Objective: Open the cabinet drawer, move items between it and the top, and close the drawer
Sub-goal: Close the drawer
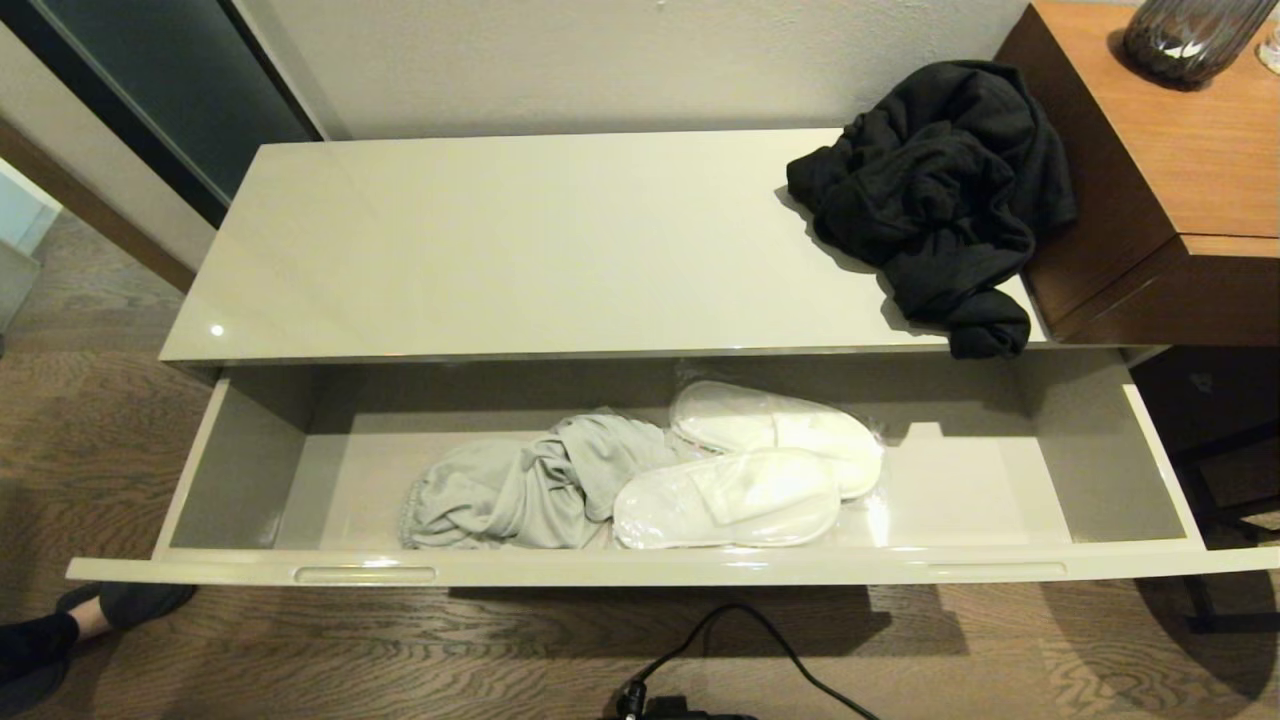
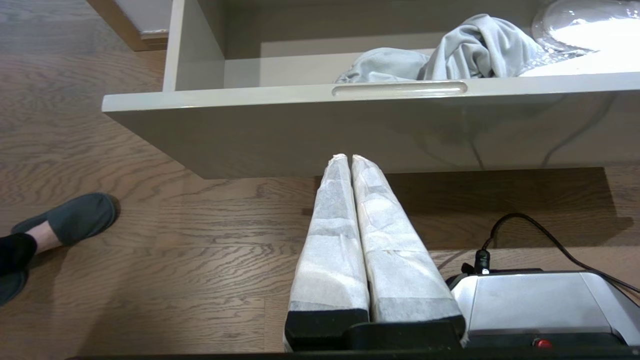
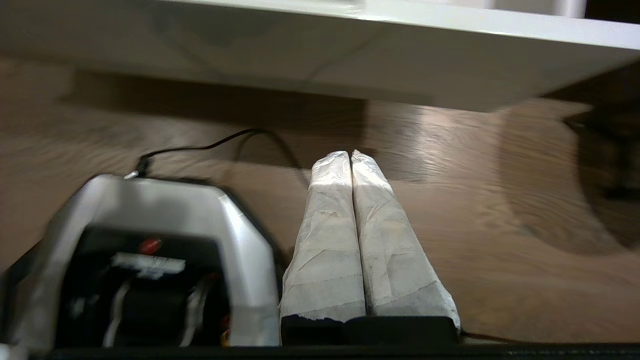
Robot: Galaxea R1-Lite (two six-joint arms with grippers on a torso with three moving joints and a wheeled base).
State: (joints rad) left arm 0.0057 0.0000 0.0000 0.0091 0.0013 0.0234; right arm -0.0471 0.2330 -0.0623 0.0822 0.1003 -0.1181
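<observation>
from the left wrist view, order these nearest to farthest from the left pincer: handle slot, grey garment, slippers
From the shut left pincer:
1. Handle slot, in the drawer front just ahead.
2. Grey garment, inside the drawer behind that slot.
3. Slippers, beyond the garment.

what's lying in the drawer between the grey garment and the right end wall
In the head view, the white slippers in clear sleeves lie right beside the grey garment; beyond them the drawer floor is bare up to its right end wall.
</observation>
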